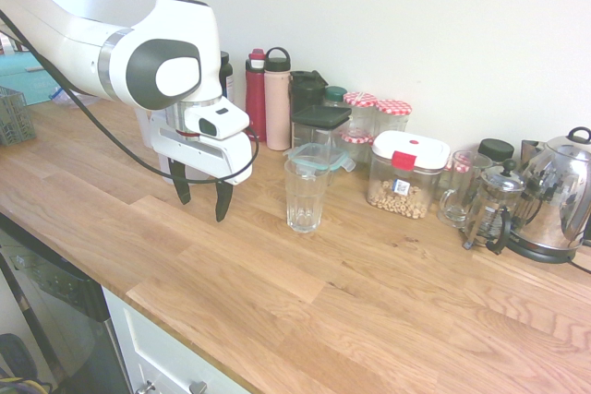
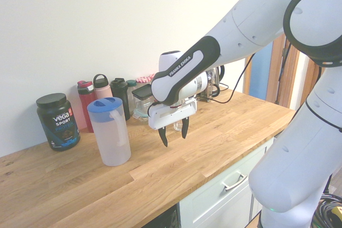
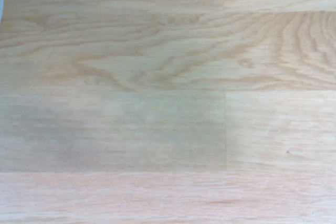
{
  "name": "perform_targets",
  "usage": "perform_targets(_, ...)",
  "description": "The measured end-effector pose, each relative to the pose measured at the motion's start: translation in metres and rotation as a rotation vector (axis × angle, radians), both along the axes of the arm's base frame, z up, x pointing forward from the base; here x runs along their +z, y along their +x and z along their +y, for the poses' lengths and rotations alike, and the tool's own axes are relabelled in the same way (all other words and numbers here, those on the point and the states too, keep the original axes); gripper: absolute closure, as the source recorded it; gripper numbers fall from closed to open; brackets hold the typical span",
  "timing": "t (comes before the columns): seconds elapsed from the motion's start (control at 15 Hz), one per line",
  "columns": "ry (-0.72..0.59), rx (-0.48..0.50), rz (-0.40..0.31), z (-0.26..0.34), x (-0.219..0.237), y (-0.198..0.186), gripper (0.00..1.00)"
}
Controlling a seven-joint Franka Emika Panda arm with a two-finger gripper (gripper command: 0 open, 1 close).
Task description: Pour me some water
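On the wooden tabletop (image 2: 224,132), the big thing that matters is the water jug (image 2: 109,131): frosted plastic, blue lid, standing upright with its handle facing the arm's side. Next down in size is the empty drinking glass (image 1: 304,195), also upright, in front of the row of jars and bottles along the wall.

The hand (image 2: 173,130) hangs between those two, pointing straight down at bare wood, fingers spread wide with nothing in them. The wrist view agrees: just wood grain.

So the whole thing comes down to direction. In the second exterior view the jug sits to the left of the hand, near but clearly apart, and the glass is on the other side, behind the hand. My guess is it needs to shift sideways toward the jug handle first.
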State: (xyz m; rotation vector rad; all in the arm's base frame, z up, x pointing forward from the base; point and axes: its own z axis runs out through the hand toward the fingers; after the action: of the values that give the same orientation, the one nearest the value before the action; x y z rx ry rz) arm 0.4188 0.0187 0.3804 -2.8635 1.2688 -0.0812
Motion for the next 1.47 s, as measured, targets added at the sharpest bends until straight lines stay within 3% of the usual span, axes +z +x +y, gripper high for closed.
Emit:
perform_targets(0.2, 0.007, 0.003, -0.011, 0.0, 0.004, 0.001, 0.0)
perform_targets(0.33, 0.011, 0.012, -0.063, 0.006, 0.03, -0.001, 0.0)
perform_targets(0.6, 0.024, 0.083, -0.156, 0.048, 0.108, -0.044, 0.0)
perform_targets(0.8, 0.037, 0.148, -0.216, 0.096, 0.138, -0.075, 0.0)
perform_targets(1.13, 0.017, 0.169, -0.289, 0.15, 0.131, -0.077, 0.0)
perform_targets(1.47, -0.025, 0.134, -0.352, 0.189, 0.117, -0.056, 0.0)
